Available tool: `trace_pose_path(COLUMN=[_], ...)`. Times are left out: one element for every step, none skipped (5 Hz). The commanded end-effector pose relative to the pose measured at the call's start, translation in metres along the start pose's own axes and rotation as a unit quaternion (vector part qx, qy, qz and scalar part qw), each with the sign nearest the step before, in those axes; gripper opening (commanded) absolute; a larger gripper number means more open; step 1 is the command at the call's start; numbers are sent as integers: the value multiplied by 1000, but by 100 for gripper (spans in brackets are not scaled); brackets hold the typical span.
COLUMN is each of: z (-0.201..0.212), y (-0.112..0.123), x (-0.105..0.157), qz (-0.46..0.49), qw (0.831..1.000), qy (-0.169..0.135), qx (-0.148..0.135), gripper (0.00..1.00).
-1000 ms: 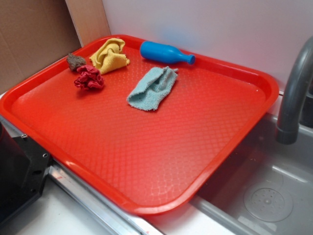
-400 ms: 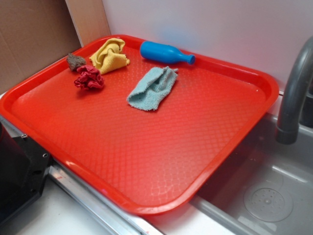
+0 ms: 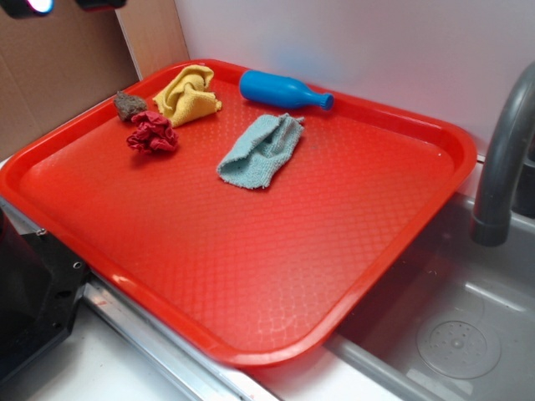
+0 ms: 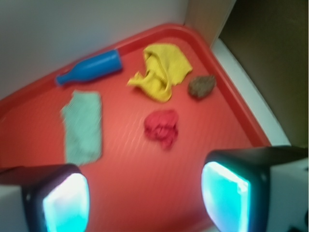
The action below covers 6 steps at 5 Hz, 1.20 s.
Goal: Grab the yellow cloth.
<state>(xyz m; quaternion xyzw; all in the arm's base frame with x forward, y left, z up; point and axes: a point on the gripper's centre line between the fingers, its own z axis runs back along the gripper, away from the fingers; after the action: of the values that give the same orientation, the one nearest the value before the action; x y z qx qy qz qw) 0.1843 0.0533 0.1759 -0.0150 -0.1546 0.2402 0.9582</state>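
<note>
The yellow cloth lies bunched, seemingly folded, on the tray.

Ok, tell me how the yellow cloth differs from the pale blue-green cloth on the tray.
The yellow cloth is mustard yellow; the blue-green cloth is pale teal. The yellow cloth is bunched into raised folds, while the blue-green cloth lies flatter and more stretched out. The yellow cloth sits by the tray's far corner next to a brown lump; the blue-green cloth lies nearer the middle. Both look like soft terry of similar size, and the claw touches neither.
</note>
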Motion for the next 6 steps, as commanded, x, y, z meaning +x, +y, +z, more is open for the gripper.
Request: trace_pose_path(z=[-50,-82,-107,-128,-147,-163], y=[29,32,33,30,23,20], x=[54,76,90,102,110,111], qz=[36,20,12,1,-12,-20], qw=[997,997,997,997,997,997], qy=[-75,-78,-82,-82,-70,-65], qx=[-3,1,1,5,13,38], gripper=[100,100,100,100,100,100])
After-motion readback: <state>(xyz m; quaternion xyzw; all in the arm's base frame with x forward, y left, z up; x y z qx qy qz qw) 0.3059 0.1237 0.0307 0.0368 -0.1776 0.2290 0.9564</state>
